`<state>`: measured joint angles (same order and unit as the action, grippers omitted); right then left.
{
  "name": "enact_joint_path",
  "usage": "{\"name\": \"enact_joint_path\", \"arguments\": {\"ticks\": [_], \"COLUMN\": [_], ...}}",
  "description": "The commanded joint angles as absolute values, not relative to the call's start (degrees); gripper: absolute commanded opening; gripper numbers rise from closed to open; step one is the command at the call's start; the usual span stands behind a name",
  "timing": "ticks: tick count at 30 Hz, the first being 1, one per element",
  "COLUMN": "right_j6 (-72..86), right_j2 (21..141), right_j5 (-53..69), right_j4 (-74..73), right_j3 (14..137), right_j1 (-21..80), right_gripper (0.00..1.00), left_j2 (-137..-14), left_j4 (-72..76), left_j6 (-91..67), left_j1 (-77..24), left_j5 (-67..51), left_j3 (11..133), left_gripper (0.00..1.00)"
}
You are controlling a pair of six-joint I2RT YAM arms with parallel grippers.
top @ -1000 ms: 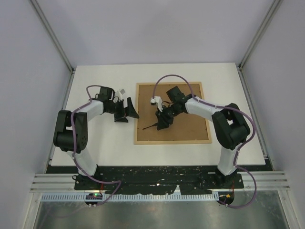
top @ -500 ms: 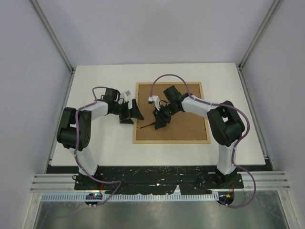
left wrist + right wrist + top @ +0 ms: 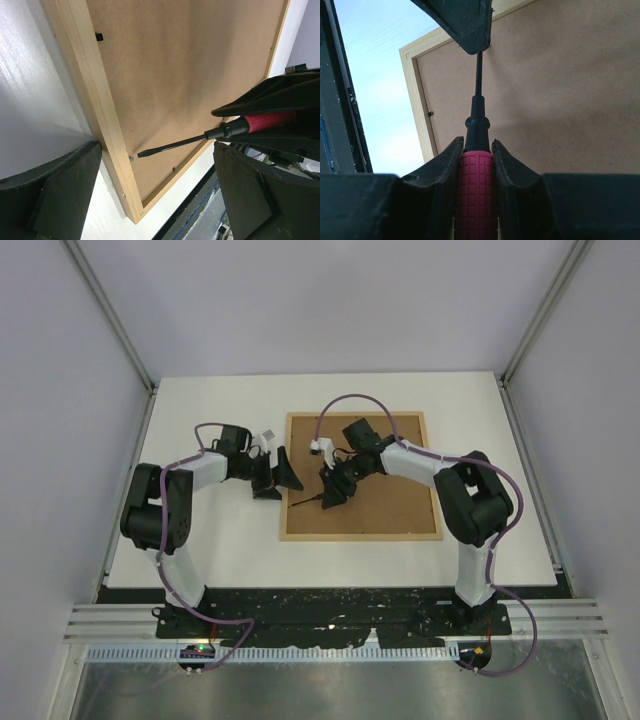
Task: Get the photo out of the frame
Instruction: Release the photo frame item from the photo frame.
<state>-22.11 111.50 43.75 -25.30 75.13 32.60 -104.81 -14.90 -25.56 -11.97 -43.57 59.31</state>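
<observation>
The frame (image 3: pixel 362 476) lies face down on the white table, its brown fibreboard back (image 3: pixel 190 75) up. The photo is hidden under it. My right gripper (image 3: pixel 333 490) is shut on the pink handle (image 3: pixel 476 195) of a screwdriver (image 3: pixel 200 137). The blade lies low over the back panel, its tip near a small metal tab (image 3: pixel 131 159) by the frame's left rail (image 3: pixel 95 100). My left gripper (image 3: pixel 278 478) is open at that rail. One finger (image 3: pixel 50 195) is outside the rail, right against it. The other finger (image 3: pixel 260 200) is over the panel beside the screwdriver.
A small black tab (image 3: pixel 98 36) sits further along the left rail. The table's near edge meets the black base plate (image 3: pixel 330 602). Grey walls and metal posts (image 3: pixel 110 320) enclose the table at left, back and right.
My left gripper has moved right, up to the frame's left rail. My right gripper has shifted slightly left with the screwdriver. In the last half second almost nothing moved.
</observation>
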Motion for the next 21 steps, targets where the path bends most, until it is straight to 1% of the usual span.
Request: {"name": "enact_joint_path", "arguments": {"ticks": [1, 11, 21], "right_j6": [-21.5, -21.5, -21.4], "right_j2": [112.1, 113.1, 112.7], "right_j5": [45.4, 44.6, 39.0], "right_j4": [-23.5, -23.6, -21.1], "right_j3": [76.6, 76.6, 76.0], "right_j1": [33.0, 34.4, 36.1], "right_gripper": [0.08, 0.08, 0.08], "left_j2": [-106.7, -106.7, -106.8], "left_j4": [-13.4, -13.1, -12.7], "left_j6": [-25.1, -25.4, -25.8], "left_j1": [-12.4, -12.4, -12.4], "left_j5": [-42.3, -42.3, -42.6], "left_j3": [58.5, 58.4, 58.3], "left_gripper": [1.0, 0.99, 0.99]}}
